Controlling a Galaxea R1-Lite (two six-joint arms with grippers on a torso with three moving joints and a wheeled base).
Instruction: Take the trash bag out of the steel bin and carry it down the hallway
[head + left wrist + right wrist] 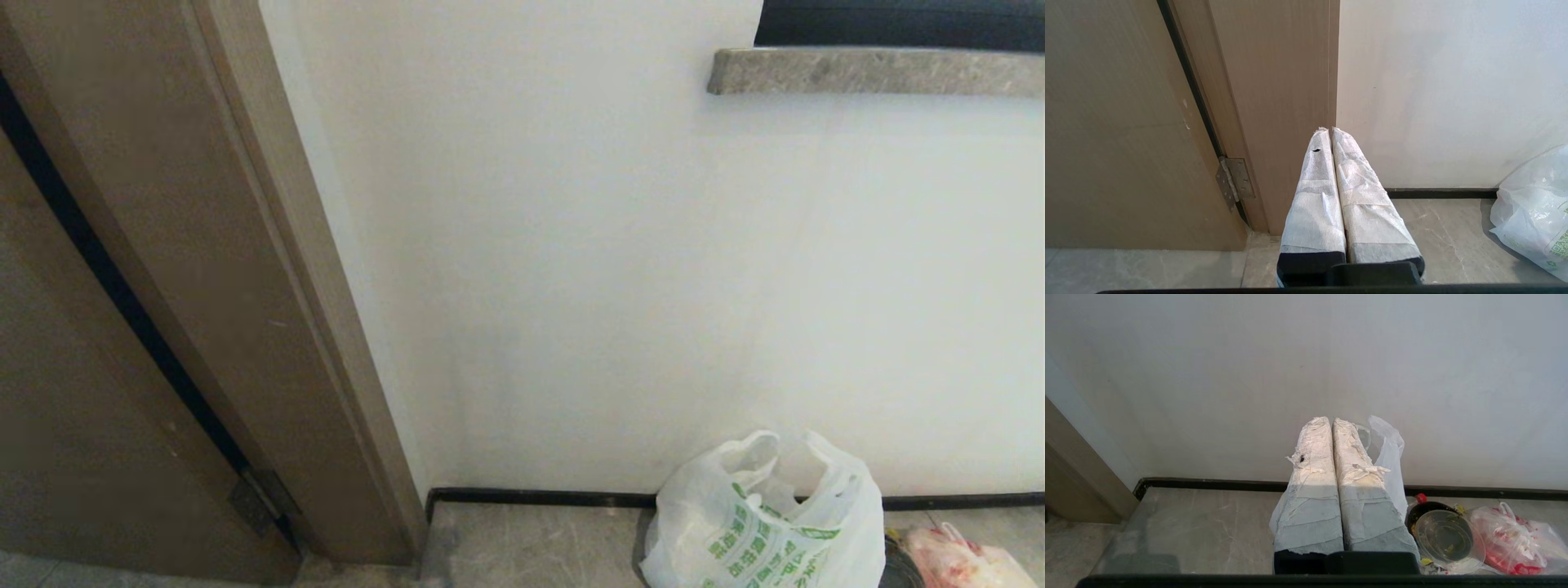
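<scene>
1. Trash bag (759, 523): thin translucent whitish plastic, crinkled, green print.
2. Floor tiles (531, 547): glossy grey marble-look.
3. Door frame (269, 269): matt brown wood-grain.
4. Left gripper (1331, 130), right gripper (1332, 419): fingers wrapped in rough white tape.

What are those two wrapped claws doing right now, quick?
Left gripper: closed, holding nothing, facing the brown door frame.
Right gripper: closed, holding nothing, in front of the whitish translucent plastic trash bag.

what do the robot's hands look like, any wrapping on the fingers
Both have two long tapering fingers wrapped in whitish crinkled tape or foam over a black base. The left hand has a small dark hole in one finger; the right hand looks dirtier, with frayed, torn wrapping.
</scene>
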